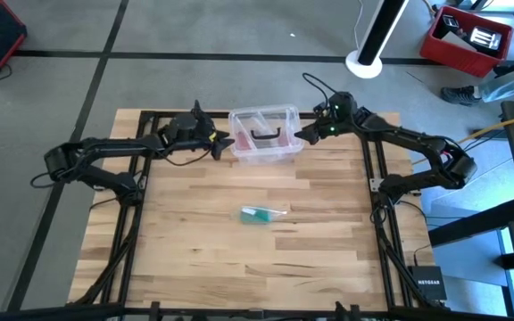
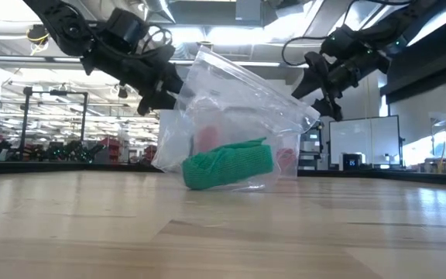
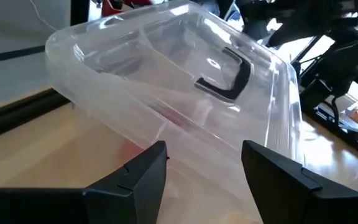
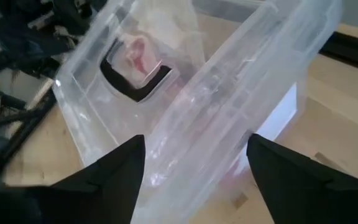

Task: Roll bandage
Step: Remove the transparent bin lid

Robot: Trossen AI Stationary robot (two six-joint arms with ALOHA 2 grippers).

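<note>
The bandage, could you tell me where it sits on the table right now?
In the high view the bandage lies alone near the middle of the table, apart from the clear plastic box at the far edge and from both arms.

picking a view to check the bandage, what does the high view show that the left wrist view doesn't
Only the high view shows the green bandage, lying alone on the table nearer the front than the clear box, with the left gripper and right gripper flanking that box. Only the left wrist view shows the left gripper's open fingers up close. Both show the box and its dark handle.
</note>
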